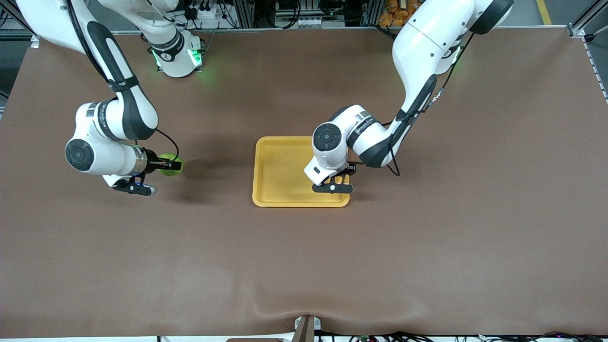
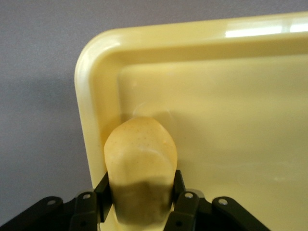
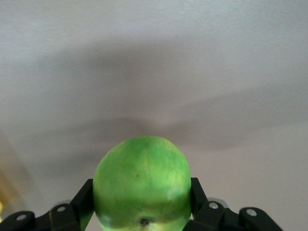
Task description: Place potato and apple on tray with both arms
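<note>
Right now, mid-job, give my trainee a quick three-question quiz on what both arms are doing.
1. True or false: the left gripper is shut on the potato.
2. What does the right gripper hold? A) the potato B) the apple C) nothing
3. Fill in: the left gripper hangs over a corner of the ____.

Key:
1. True; the fingers clamp the potato over the tray's corner toward the left arm's end.
2. B; it holds the apple over the brown table, toward the right arm's end, apart from the tray.
3. tray
</note>
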You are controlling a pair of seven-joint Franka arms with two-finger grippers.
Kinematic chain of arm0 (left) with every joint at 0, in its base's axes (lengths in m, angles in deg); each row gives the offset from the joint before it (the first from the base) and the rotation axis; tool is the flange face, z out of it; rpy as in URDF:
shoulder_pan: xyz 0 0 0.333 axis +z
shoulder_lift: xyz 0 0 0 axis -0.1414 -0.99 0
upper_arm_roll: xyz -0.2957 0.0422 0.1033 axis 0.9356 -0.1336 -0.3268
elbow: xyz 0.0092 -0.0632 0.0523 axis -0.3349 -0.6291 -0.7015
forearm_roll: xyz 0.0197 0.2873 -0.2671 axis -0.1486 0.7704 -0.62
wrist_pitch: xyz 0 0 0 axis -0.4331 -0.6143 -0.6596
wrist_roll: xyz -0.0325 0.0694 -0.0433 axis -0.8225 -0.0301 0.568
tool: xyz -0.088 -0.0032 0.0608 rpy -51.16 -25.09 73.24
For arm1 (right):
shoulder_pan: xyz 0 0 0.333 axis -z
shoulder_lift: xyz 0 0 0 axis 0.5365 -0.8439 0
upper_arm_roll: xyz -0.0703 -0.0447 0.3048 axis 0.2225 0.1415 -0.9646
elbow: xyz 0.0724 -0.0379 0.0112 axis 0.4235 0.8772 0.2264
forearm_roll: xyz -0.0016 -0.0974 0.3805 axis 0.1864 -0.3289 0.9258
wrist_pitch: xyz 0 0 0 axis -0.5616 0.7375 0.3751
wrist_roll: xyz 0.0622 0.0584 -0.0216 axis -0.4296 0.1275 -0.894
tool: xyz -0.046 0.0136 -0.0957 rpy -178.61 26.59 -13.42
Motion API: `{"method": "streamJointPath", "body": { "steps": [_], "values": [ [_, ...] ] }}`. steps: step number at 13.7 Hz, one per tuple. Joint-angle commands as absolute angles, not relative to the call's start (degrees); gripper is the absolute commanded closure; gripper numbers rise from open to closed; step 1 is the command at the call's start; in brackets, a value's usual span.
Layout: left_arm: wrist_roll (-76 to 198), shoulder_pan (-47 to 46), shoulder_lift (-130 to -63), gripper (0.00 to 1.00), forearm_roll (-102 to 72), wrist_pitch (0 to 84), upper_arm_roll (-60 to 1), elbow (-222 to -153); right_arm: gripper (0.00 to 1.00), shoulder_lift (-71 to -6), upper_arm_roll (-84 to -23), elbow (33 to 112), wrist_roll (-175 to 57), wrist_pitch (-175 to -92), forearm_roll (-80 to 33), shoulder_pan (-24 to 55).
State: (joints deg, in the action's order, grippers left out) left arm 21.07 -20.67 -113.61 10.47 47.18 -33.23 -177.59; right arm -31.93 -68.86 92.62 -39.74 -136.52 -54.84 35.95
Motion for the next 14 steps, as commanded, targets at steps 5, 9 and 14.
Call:
{"method": "streamJointPath", "body": {
  "steps": [5,9,14],
  "values": [
    [16.6,-21.0,-113.4,0.45,11.8,45.0,-33.4,-176.5,1.00,-31.1,-74.2,89.8,-30.5,-133.8,-54.4,36.3],
    [16.4,-21.3,-113.3,0.00,11.7,45.0,-33.5,-176.2,1.00,-31.6,-77.7,88.3,-23.9,-133.8,-54.4,36.3],
    [16.8,-19.8,-110.0,0.00,11.7,42.2,-33.4,-175.5,1.00,-33.0,-82.3,85.8,-14.6,-134.1,-54.4,36.0]
  ]
}}
